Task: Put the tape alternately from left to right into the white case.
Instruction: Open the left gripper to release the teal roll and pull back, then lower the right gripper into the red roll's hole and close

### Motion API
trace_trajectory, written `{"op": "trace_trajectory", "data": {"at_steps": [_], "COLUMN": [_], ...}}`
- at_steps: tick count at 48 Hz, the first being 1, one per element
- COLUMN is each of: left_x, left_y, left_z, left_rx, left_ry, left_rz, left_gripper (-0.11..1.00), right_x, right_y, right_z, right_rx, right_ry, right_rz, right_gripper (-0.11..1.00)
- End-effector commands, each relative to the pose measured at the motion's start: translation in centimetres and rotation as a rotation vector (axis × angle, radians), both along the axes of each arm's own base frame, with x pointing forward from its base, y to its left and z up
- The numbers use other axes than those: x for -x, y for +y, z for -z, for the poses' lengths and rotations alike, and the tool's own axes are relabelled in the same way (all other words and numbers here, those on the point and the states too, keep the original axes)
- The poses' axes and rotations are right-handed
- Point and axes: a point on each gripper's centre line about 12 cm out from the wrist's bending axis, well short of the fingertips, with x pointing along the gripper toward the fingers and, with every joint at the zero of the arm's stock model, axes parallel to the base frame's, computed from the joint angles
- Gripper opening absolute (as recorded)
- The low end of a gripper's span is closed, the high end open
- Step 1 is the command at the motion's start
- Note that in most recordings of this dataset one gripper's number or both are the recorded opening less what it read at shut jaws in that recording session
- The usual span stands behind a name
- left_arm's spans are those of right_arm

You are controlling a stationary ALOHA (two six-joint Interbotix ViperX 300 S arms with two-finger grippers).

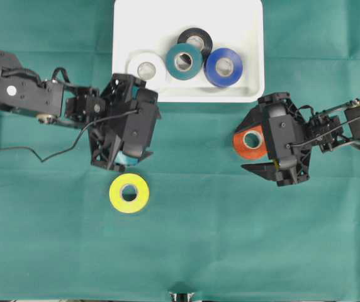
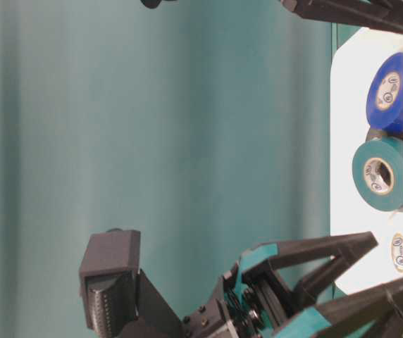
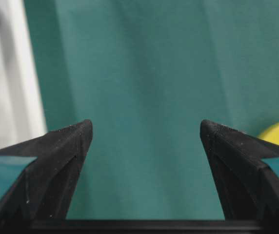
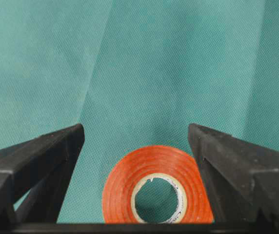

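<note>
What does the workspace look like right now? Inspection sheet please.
Surface: green cloth with shallow creases.
Job's things: white case holds the white roll, teal roll, black roll and blue roll; yellow roll and orange-red roll lie flat on the cloth.
Clutter: nothing seen.
Grippers: left hand open and empty, yellow roll off to one side; right hand open, orange-red roll between the fingers, not gripped.
Cables: black cable trails from the left arm over the cloth.
Surroundings: nothing seen.
</note>
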Motion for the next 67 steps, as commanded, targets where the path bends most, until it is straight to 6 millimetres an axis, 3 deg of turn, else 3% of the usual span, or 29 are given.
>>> {"op": "trace_trajectory", "data": {"at_steps": [1,26,53,67], "left_x": [0.0,0.2,0.1,0.0], "left_y": [-0.7,-1.0,-0.9,-0.9], "left_z": [-1.2,-0.9,-0.7,-0.4], "left_rx": [0.020,0.040,0.040,0.039], "left_ry": [-0.034,-0.023,-0.024,-0.020], "left_rz": [0.001,-0.014,-0.016,-0.017], "left_gripper": [1.00,1.00,1.00,1.00], "right_x": [-0.2,-0.1,2.0,2.1], "right_y": [0.2,0.2,0.0,0.0], "right_z": [-0.5,-0.4,1.7,1.8], "right_rx": [-0.006,-0.006,-0.042,-0.059], "right_ry": [-0.022,-0.017,0.060,0.067], "right_rz": [-0.004,-0.004,0.037,0.053], "right_gripper": [0.76,0.76,0.76,0.76]}}
